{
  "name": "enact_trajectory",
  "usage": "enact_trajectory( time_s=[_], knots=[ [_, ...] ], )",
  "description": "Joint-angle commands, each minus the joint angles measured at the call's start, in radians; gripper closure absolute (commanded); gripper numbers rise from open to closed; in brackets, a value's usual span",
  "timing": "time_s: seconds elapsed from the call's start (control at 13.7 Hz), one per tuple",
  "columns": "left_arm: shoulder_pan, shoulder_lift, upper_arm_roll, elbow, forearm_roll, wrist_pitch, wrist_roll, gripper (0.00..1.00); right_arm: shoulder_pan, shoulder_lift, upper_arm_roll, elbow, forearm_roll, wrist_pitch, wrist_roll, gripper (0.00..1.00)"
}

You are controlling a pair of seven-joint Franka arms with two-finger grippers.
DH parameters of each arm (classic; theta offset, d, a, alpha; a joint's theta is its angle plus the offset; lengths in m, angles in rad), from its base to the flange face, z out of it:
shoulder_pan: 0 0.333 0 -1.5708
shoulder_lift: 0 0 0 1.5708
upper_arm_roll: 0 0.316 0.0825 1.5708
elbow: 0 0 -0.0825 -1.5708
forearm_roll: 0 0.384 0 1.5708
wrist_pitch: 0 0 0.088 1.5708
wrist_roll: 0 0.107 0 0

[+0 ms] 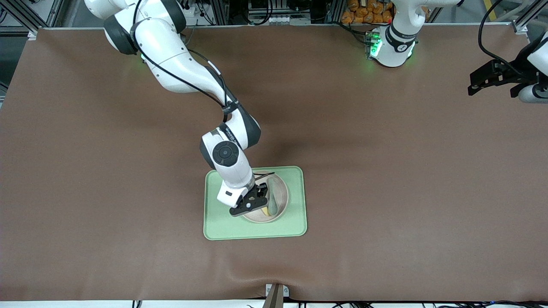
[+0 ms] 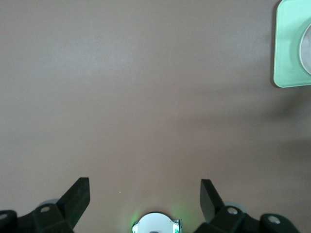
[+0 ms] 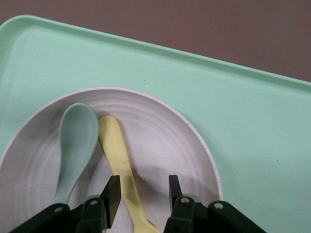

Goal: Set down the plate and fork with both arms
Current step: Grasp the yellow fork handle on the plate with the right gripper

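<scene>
The speckled off-white plate lies on the light-green tray. The pale-yellow fork lies in the plate beside a grey-green spoon. My right gripper is low over the plate and open. In the right wrist view its fingers straddle the fork's handle, which lies close to one finger, and the spoon lies just outside them on the plate. My left gripper waits open and empty over the table at the left arm's end; it also shows in the left wrist view.
The tray's rim surrounds the plate with bare green margin. The left wrist view shows a tray corner, the plate's edge and the left arm's green-lit base. Brown table cover spreads around.
</scene>
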Motion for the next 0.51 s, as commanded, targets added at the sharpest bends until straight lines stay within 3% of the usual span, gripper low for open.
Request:
enact_trajectory(
  time_s=[0.0,0.36,0.44],
  knots=[
    [-0.004,-0.016,-0.001,0.005,0.009,-0.005,-0.009,0.00,0.018,0.003,-0.009,-0.018,-0.026,0.014,0.024,0.52],
    [-0.007,-0.018,-0.007,0.008,0.006,-0.005,-0.011,0.00,0.023,0.015,-0.009,-0.019,-0.047,0.022,0.024,0.52],
    [-0.004,-0.018,-0.007,0.008,0.010,-0.005,-0.011,0.00,0.024,0.018,-0.009,-0.019,-0.047,0.022,0.026,0.56]
  ],
)
